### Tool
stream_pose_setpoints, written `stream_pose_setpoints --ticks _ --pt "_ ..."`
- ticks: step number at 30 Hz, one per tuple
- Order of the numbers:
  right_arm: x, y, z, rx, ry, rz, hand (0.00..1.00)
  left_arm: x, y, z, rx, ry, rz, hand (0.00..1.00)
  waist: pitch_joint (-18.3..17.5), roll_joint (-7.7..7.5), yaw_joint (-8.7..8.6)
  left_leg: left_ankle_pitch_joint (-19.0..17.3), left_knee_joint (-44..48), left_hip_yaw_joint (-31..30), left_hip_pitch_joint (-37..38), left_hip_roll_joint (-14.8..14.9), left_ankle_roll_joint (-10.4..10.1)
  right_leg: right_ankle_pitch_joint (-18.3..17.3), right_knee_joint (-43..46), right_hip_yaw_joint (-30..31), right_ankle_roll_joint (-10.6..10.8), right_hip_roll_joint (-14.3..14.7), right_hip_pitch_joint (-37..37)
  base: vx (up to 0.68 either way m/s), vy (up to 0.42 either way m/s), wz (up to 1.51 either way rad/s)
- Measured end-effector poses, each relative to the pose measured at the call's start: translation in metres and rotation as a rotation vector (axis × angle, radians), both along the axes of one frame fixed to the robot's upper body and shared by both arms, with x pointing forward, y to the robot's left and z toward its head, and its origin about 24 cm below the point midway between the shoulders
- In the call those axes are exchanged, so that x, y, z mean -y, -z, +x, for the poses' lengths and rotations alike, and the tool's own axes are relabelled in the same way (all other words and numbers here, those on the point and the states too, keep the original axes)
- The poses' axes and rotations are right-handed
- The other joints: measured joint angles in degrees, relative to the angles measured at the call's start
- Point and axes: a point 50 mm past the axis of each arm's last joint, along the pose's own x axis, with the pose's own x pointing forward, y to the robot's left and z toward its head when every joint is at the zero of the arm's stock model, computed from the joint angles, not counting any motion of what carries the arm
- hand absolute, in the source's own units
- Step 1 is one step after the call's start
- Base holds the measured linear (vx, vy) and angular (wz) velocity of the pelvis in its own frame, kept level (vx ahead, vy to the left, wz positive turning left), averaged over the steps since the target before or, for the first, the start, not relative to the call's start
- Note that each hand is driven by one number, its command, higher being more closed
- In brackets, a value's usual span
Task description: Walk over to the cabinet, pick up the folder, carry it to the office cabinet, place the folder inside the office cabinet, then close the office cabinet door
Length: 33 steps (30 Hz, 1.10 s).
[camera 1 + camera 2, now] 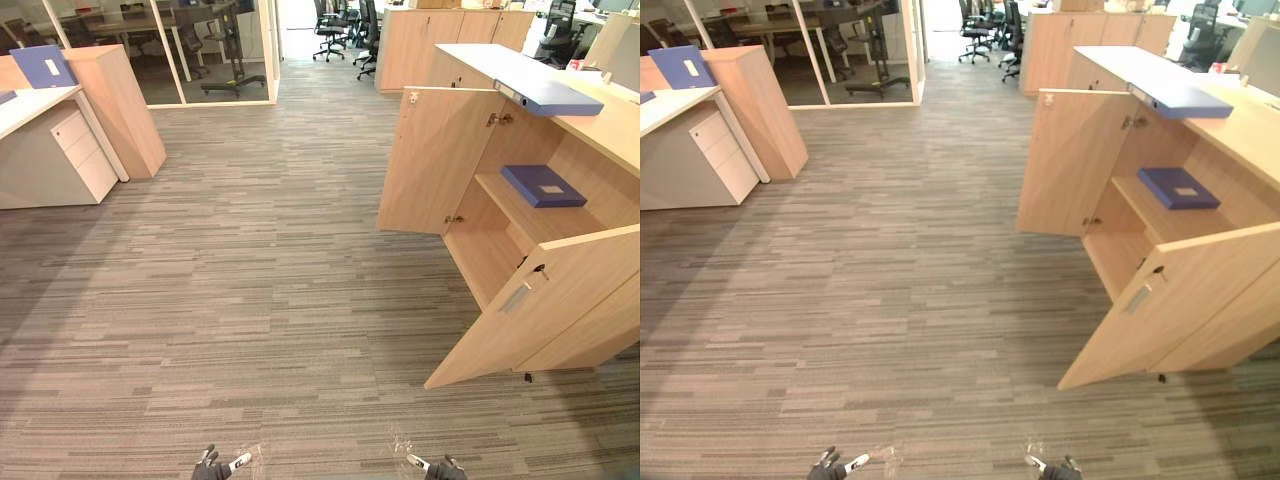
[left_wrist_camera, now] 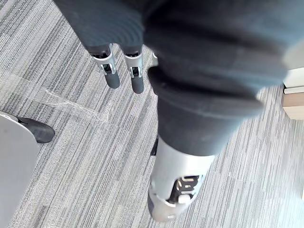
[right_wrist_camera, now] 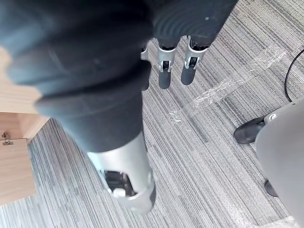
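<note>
Office cabinet point(image 1: 600, 120) is seen at the right on striped grey carpet point(image 1: 260, 290), with both doors swung wide: the far door point(image 1: 435, 160) and the near door point(image 1: 540, 305). Inside it, an upper shelf point(image 1: 520, 215) is occupied by one blue folder point(image 1: 543, 185), laid flat; the compartment below is seen bare as far as it shows. A second blue folder point(image 1: 550, 97) is laid flat on the cabinet's top. At the far left a low wooden cabinet point(image 1: 115, 100) is set beside a white table point(image 1: 30, 105), and a third blue folder point(image 1: 42, 66) is propped upright just beside that cabinet. The left hand point(image 1: 212, 467) and right hand point(image 1: 440, 468) are held low over the carpet, well apart from every folder. The left fingers point(image 2: 114, 76) and right fingers point(image 3: 164, 71) are kept straight, and nothing is held.
</note>
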Motion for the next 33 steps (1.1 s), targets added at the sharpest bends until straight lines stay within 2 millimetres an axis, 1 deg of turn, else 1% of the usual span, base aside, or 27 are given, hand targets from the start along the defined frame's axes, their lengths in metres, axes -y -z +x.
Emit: stream_pose_setpoints --ticks 4,8,13,17,20,28,33 --pt "-0.001 0.001 0.004 -0.004 -0.04 0.013 0.0 -0.001 -0.002 0.011 0.0 0.15 0.053 0.0 0.36 -0.36 0.08 0.66 -0.84 -0.49 0.0 -0.23 0.29 -0.01 -0.09 -0.69 0.0 -0.2 -0.18 -0.01 0.0 0.07" --pt "-0.001 0.0 0.013 -0.004 -0.125 -0.003 0.0 -0.001 -0.004 0.018 0.004 0.233 0.085 0.0 1.18 -0.44 0.04 0.7 -0.84 -0.53 -0.05 -0.36 0.38 -0.01 -0.11 -0.76 0.0 -0.34 -0.42 0.0 0.0 0.0" --pt "-0.004 -0.001 0.02 -0.017 -0.243 -0.034 0.0 -0.001 -0.005 0.022 0.005 0.283 0.104 0.0 1.34 -0.57 0.02 0.65 -0.85 -0.84 -0.12 -0.49 0.44 -0.06 -0.1 -1.01 0.09 -0.47 -0.44 0.0 -0.001 0.01" --pt "-0.007 -0.001 0.025 -0.026 -0.354 -0.054 0.0 0.001 -0.007 0.031 0.011 0.406 0.135 0.0 1.54 -0.9 0.0 0.66 -0.85 -1.08 -0.09 -0.53 0.45 -0.1 -0.02 -1.14 0.15 -0.51 -0.39 0.0 -0.003 0.02" --pt "-0.007 -0.001 0.026 -0.032 -0.36 -0.044 0.0 0.004 -0.008 0.036 0.012 0.502 0.166 0.0 1.58 -0.96 -0.01 0.67 -0.85 -1.07 -0.04 -0.62 0.46 -0.16 0.03 -1.14 0.24 -0.62 -0.38 0.0 0.0 0.0" --pt "-0.008 0.0 0.025 -0.054 -0.355 -0.036 0.0 0.01 -0.008 0.041 0.022 0.541 0.162 0.0 1.61 -1.02 -0.23 0.79 -0.85 -1.89 0.09 -1.33 0.6 -0.35 0.02 -2.15 0.54 -1.32 0.44 0.0 0.006 0.06" --pt "-0.009 0.0 0.028 -0.068 -0.388 -0.039 0.0 0.015 -0.008 0.044 0.025 0.563 0.154 0.0 1.77 -1.28 -0.27 0.88 -0.85 -2.18 0.17 -1.72 0.71 -0.56 0.18 -2.49 0.86 -1.74 0.59 0.0 0.005 0.04"
